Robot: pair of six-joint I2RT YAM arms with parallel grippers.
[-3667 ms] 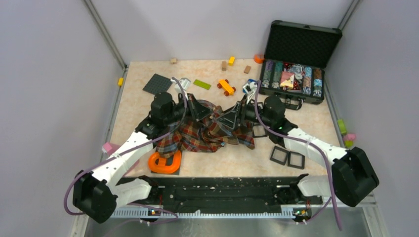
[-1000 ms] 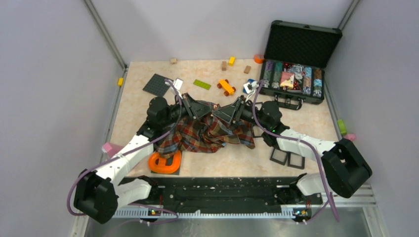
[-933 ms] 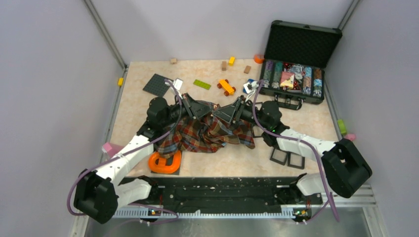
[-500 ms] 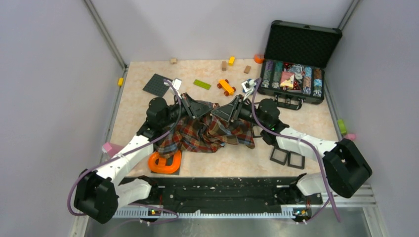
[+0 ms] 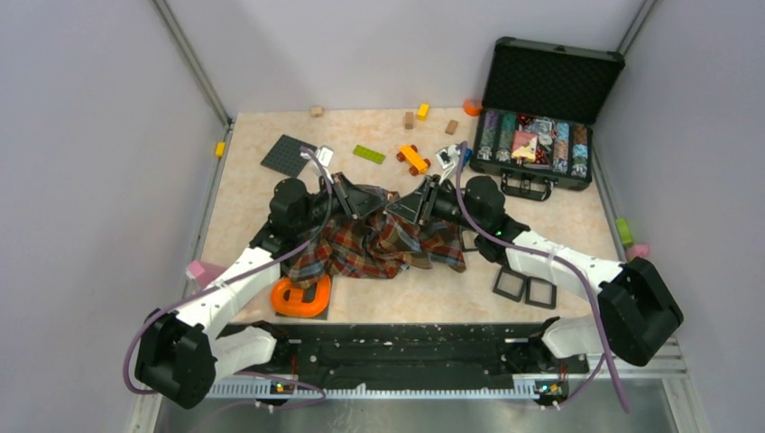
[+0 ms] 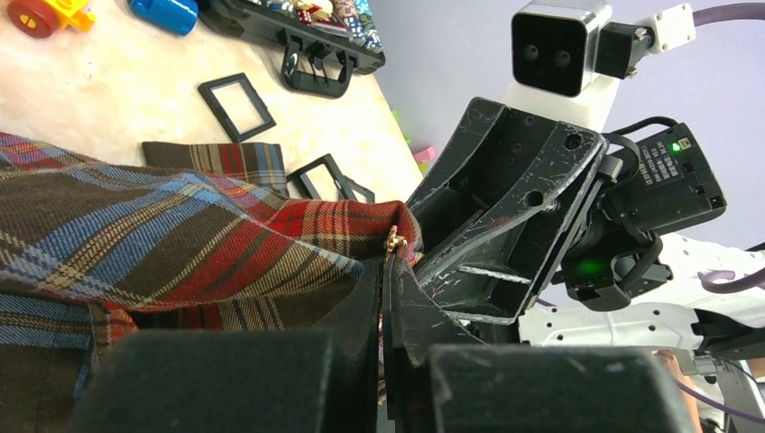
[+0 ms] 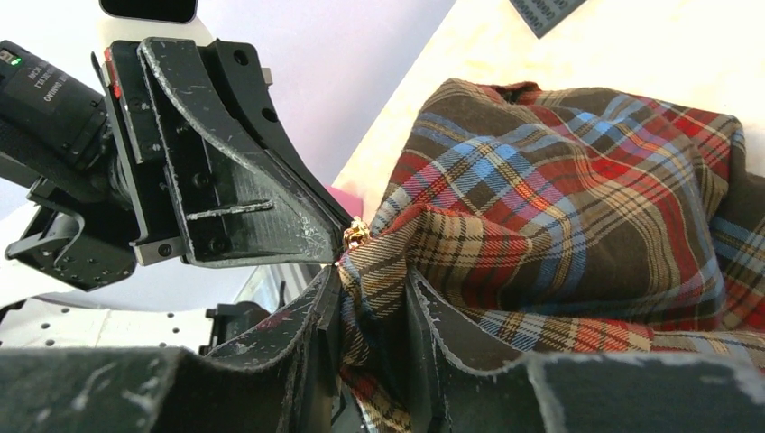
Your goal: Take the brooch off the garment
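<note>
The left arm reaches forward from its base and angles inward, and the left gripper (image 6: 386,271) has its fingers pressed to a thin slit, closed on the brooch (image 6: 394,242), a tiny gold piece sitting at the fingertips on a raised peak of the garment (image 5: 370,248). The right arm mirrors that reach from the other side. The right gripper (image 7: 372,293) is clamped on a fold of the plaid cloth just below the brooch, its tips almost touching the left tips. The rest of the garment lies crumpled on the table (image 5: 244,171) beneath both wrists. An orange looped object (image 5: 300,298) lies at the cloth's near left edge. Farther back are a dark baseplate (image 5: 289,154), a green flat brick (image 5: 368,154) and an orange wheeled brick (image 5: 413,160). Black square frames (image 5: 525,287) lie near the right forearm. An open black case (image 5: 541,117) stands at the far right.
</note>
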